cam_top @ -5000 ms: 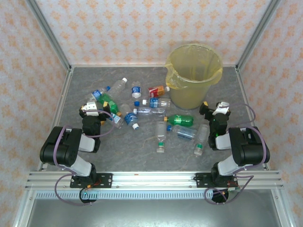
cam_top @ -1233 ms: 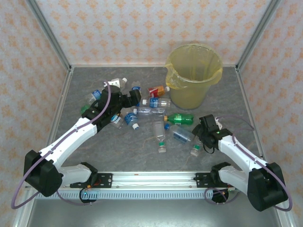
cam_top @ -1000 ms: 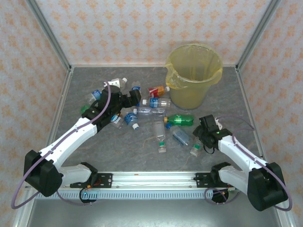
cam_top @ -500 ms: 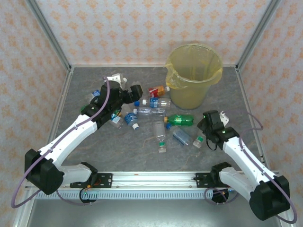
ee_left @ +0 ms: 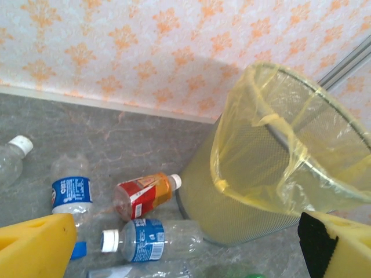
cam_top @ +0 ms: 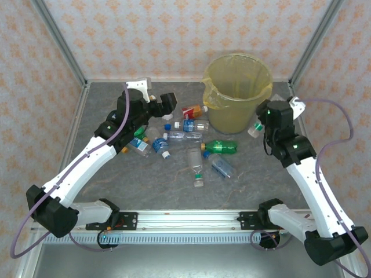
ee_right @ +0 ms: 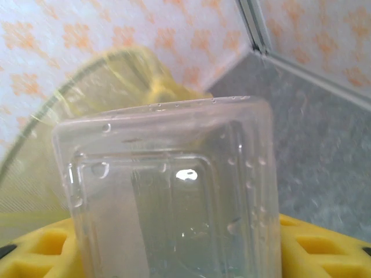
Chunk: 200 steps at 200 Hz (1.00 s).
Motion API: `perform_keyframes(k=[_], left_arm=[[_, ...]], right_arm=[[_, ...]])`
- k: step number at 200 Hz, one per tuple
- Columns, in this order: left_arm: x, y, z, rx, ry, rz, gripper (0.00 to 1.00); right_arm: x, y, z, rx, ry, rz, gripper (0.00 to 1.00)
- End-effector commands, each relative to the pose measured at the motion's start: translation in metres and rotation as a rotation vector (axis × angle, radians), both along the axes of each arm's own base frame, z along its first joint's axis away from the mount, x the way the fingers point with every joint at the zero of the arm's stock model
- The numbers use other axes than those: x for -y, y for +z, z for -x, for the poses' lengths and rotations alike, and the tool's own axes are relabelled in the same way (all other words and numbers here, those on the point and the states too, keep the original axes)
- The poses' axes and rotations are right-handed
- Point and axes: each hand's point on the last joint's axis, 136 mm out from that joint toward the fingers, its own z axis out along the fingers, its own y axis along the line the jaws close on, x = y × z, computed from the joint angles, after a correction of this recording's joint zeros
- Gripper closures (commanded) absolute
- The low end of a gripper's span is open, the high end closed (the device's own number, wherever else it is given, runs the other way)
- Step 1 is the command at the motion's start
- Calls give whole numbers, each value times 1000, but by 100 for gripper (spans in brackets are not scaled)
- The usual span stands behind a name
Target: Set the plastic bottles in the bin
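Jaws of the right gripper [cam_top: 262, 123] are clamping a clear bottle [ee_right: 174, 191] across its body, holding it off the table [cam_top: 145, 179] just beside the bin's [cam_top: 229, 113] right wall. Bin is sitting toward the far right corner. Left gripper [cam_top: 153, 97] is hanging with jaws spread wide, gripping nothing, over the far left part. Loose bottles [cam_top: 184, 136] are lying scattered from there to the centre, a red-orange bottle [cam_top: 193, 110] just beside the bin.

The bin [cam_top: 231, 117] stands near the bench's [cam_top: 145, 180] far right corner. Most bottles [cam_top: 184, 136] lie scattered left of and before it, toward the bench's middle; a lone bottle [cam_top: 255, 129] hangs just right of it.
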Motion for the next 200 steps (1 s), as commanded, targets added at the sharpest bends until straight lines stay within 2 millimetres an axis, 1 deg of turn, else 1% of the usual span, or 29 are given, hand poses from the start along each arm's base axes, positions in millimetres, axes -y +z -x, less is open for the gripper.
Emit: perform_keyframes(k=[1, 22, 34, 46, 50, 54, 63, 98, 133, 165, 200], left_arm=[[-3, 27, 3, 75, 5, 3, 1], [-5, 43, 8, 118, 9, 36, 1], [-7, 50, 11, 136, 13, 55, 1], [-8, 57, 13, 153, 13, 71, 1], [-8, 59, 14, 158, 13, 75, 1], [-9, 61, 15, 162, 15, 79, 1], [-10, 66, 17, 171, 16, 84, 1], [-20, 79, 26, 201, 39, 83, 1], [-31, 87, 33, 223, 73, 60, 1], [-37, 87, 38, 221, 92, 44, 1], [-44, 84, 40, 218, 116, 20, 1]], right_arm=[[5, 46, -13, 100, -31, 64, 41], [1, 77, -27, 169, -23, 82, 41], [-3, 90, -37, 201, -14, 94, 41], [-9, 96, -50, 208, 1, 108, 41], [-10, 102, -52, 219, 6, 107, 41], [-14, 99, -61, 208, 13, 116, 41], [-19, 100, -73, 204, 27, 120, 41], [-40, 102, -109, 208, 85, 120, 41], [-57, 92, -143, 173, 133, 131, 41], [-68, 75, -164, 129, 157, 141, 40], [-72, 62, -176, 94, 167, 156, 40]])
